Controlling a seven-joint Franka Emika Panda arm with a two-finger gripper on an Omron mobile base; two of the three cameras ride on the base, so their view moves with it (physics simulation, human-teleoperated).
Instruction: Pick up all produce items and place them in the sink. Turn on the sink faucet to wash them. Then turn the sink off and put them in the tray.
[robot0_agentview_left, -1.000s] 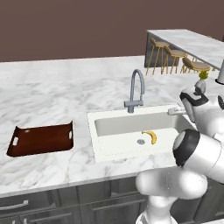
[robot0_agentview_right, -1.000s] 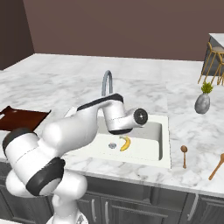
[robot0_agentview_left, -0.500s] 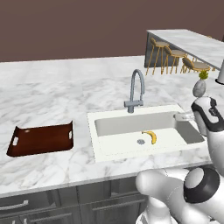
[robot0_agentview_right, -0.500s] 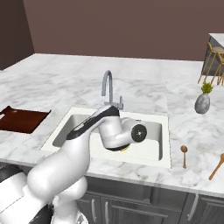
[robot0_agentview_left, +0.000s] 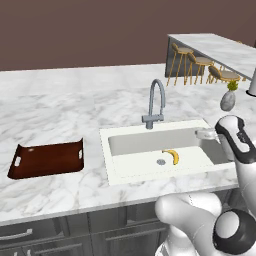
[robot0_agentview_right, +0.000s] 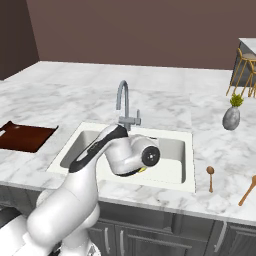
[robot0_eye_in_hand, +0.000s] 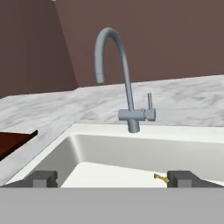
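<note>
- Marble bench (robot0_agentview_left: 60, 110) with grey veins runs across the kitchen under a plain brown wall; the white sink (robot0_agentview_left: 150, 172) is sunk into it at centre frame in the left base view, and the wooden tray (robot0_agentview_left: 47, 160) lies well apart at the left edge.
- Over the last second my arm has swung: a second ago my wrist sat over the right rim of the sink in the left base view, and now it stands at the right edge of the frame, turned toward the basin.
- Across those same pictures the banana (robot0_agentview_left: 172, 156) has not moved; it lies on the sink floor just beside the round drain (robot0_agentview_left: 160, 162), toward the lower right of the basin.
- I read this as the produce already placed in the sink, with the washing step next; I see no water running from the gooseneck faucet (robot0_eye_in_hand: 120, 78).
- My hand view now looks along the basin at the faucet, with its small upright lever (robot0_eye_in_hand: 149, 101) just right of the stem, near frame centre.
- My gripper (robot0_eye_in_hand: 114, 178) is spread wide, one fingertip (robot0_eye_in_hand: 43, 178) at the lower left and the other at the lower right of the hand view.
- Nothing sits between the fingertips and they touch nothing; the banana's tip shows just beside the right one, lower in the basin and not held.
</note>
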